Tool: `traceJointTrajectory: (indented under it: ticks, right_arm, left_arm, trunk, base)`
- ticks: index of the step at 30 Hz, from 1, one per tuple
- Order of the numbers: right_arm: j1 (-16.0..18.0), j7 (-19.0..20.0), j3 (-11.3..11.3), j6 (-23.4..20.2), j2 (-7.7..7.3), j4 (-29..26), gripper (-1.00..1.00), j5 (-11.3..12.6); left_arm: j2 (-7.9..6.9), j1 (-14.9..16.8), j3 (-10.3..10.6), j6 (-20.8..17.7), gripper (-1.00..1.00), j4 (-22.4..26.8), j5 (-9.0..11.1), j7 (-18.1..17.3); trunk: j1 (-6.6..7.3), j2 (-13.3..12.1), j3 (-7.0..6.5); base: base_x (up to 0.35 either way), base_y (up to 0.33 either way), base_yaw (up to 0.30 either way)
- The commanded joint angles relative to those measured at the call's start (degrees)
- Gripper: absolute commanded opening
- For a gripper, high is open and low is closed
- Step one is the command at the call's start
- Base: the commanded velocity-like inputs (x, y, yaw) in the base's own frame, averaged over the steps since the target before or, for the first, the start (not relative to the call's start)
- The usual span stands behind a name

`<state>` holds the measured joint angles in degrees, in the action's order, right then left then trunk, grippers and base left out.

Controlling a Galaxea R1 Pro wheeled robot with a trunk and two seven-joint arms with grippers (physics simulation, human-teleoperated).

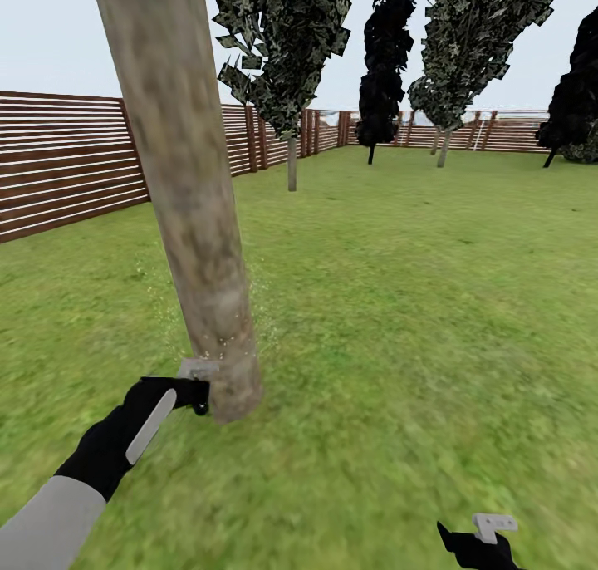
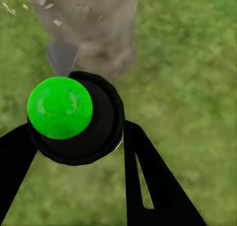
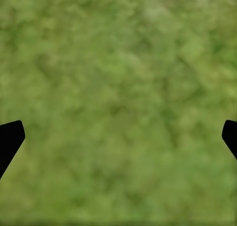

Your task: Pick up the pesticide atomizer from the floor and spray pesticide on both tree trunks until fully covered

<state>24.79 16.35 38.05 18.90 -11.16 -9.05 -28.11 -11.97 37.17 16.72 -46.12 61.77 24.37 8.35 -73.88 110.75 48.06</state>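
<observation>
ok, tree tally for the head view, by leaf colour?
Green-leaved trees: 2
Black-leaved trees: 2
Near trunk, crown out of frame: 1
Total: 5

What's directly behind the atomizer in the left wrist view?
The tree trunk base rises just behind the atomizer, grass around it. The atomizer hides part of the trunk's foot.

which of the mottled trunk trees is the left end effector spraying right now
The big near tree trunk at the picture's left: the left end effector holds the pesticide atomizer against its base, whitish specks around it. The other two stand far back by the fence.
</observation>
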Motion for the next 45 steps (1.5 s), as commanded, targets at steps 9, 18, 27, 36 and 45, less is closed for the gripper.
traceJointTrajectory:
  ticks: [9,18,27,36,45]
  right_arm:
    - [0.00,0.00,0.00,0.00,0.00,0.00,1.00,-0.10]
    - [0.00,0.00,0.00,0.00,0.00,0.00,1.00,-0.10]
    - [0.00,0.00,0.00,0.00,0.00,0.00,1.00,-0.10]
    - [0.00,0.00,0.00,0.00,0.00,0.00,1.00,-0.10]
    - [0.00,0.00,0.00,0.00,0.00,0.00,1.00,-0.10]
  left_arm:
    - [0.32,1.70,-4.80,-9.03,-1.00,9.23,-0.49,-0.96]
    - [-6.25,3.74,-5.33,-11.26,-1.00,9.73,-0.81,-0.88]
    - [-4.52,5.09,-3.55,-12.19,-1.00,14.49,-0.22,-1.14]
    - [-8.71,8.86,-4.00,-12.84,-1.00,15.64,0.13,-1.29]
    - [-8.53,9.18,-3.34,-12.96,-1.00,15.37,0.03,-1.24]
  trunk:
    - [0.00,0.00,0.00]
    - [0.00,0.00,0.00]
    - [0.00,0.00,0.00]
    - [0.00,0.00,0.00]
    - [0.00,0.00,0.00]
  base:
    - [0.000,0.000,0.000]
    - [0.000,0.000,0.000]
    - [0.000,0.000,0.000]
    - [0.000,0.000,0.000]
    - [0.000,0.000,0.000]
